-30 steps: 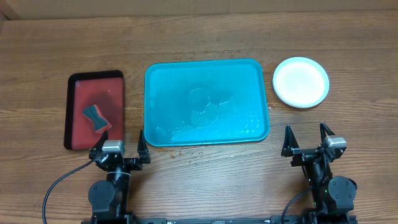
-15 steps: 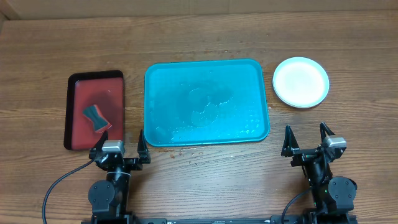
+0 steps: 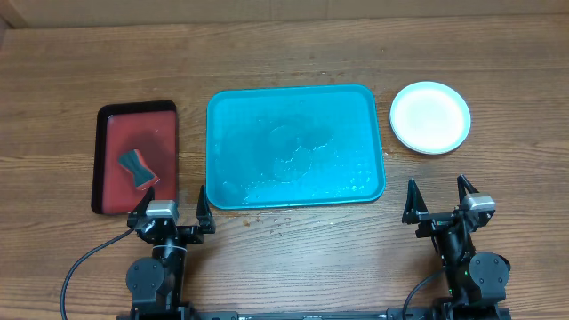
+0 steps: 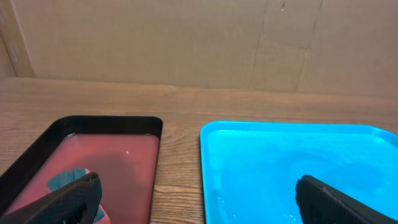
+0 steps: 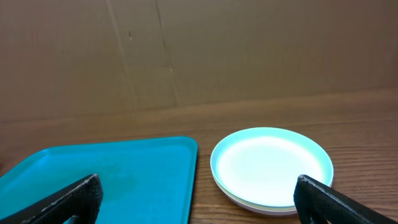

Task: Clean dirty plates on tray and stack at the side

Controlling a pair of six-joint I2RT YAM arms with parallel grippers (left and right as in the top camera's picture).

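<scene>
The teal tray [image 3: 295, 147] lies mid-table with nothing on it but wet streaks; it also shows in the left wrist view [image 4: 298, 168] and the right wrist view [image 5: 106, 177]. The plates [image 3: 430, 116] sit stacked on the table to the tray's right, pale mint on top, with yellow-green and white edges showing below in the right wrist view [image 5: 272, 165]. My left gripper [image 3: 172, 208] is open and empty at the tray's near left corner. My right gripper [image 3: 437, 199] is open and empty, near side of the stack.
A black-rimmed red tray [image 3: 135, 156] lies left of the teal tray and holds a teal and red sponge [image 3: 137, 169]. A cardboard wall [image 4: 199, 43] stands along the table's far edge.
</scene>
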